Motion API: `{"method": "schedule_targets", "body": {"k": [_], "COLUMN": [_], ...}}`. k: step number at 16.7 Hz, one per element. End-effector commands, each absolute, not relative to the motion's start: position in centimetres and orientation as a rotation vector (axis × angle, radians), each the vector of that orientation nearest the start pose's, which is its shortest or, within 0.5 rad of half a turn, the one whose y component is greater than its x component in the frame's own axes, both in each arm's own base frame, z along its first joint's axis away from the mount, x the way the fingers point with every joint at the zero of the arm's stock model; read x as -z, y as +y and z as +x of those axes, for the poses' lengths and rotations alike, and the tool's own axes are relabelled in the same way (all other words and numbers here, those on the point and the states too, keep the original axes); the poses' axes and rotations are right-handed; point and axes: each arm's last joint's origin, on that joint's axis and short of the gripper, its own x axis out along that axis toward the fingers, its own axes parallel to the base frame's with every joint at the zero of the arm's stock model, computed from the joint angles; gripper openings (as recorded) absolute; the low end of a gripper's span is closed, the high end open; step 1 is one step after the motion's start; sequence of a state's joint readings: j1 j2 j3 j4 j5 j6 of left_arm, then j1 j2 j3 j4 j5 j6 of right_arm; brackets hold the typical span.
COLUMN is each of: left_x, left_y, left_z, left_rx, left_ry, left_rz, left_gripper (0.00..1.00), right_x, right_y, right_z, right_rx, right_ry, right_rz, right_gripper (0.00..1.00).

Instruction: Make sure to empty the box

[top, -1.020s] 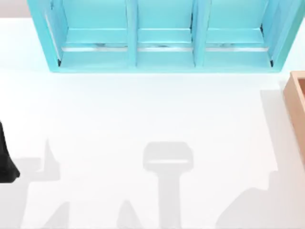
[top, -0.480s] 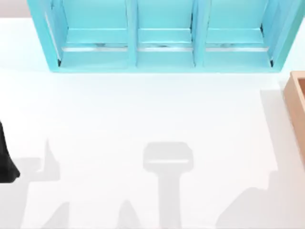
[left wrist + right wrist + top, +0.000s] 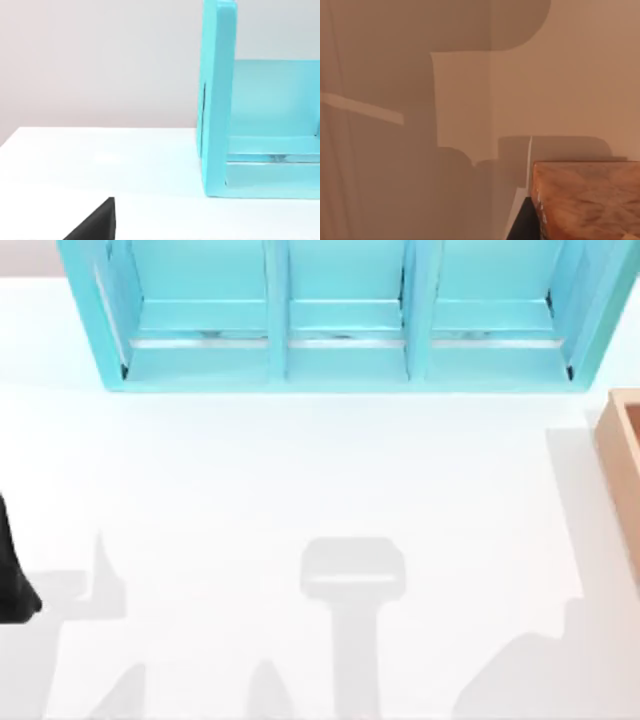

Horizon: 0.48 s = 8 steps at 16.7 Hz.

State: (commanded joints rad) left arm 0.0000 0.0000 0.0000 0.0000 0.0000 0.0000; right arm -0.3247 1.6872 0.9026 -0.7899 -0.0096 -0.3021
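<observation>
White desk (image 3: 300,470): turquoise shelf (image 3: 340,320) along far edge. Box (image 3: 622,455) just right of shelf, brown item inside. Left arm (image 3: 12,580) parked well left. Claw states: cannot tell. Step: grasp; next, lift item out of box.

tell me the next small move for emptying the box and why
Probably use the right arm to grip the brown item in the box at the table's right edge and lift it out. In the top view just its tan wall and a strip of darker interior show, and the right wrist view shows a glossy brown item inside, at the gripper finger.
</observation>
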Motion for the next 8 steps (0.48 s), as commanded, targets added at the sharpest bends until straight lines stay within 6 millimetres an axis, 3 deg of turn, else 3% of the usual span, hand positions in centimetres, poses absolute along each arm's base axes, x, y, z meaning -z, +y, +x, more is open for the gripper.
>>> {"method": "schedule_targets", "body": {"k": [5,8], "left_x": [-16.0,-16.0], "left_y": [-0.1,-0.1], "left_z": [10.6,10.6], "left_rx": [0.0,0.0], "left_ry": [0.0,0.0], "left_rz": [0.0,0.0], "left_gripper": [1.0,1.0], "right_x": [-13.4,-16.4], "right_y": [-8.6,-8.6], "right_z": [25.8,26.1], "right_rx": [0.012,0.053], "right_ry": [1.568,1.518], "right_rz": [0.025,0.008], "right_gripper": [0.0,0.0]}}
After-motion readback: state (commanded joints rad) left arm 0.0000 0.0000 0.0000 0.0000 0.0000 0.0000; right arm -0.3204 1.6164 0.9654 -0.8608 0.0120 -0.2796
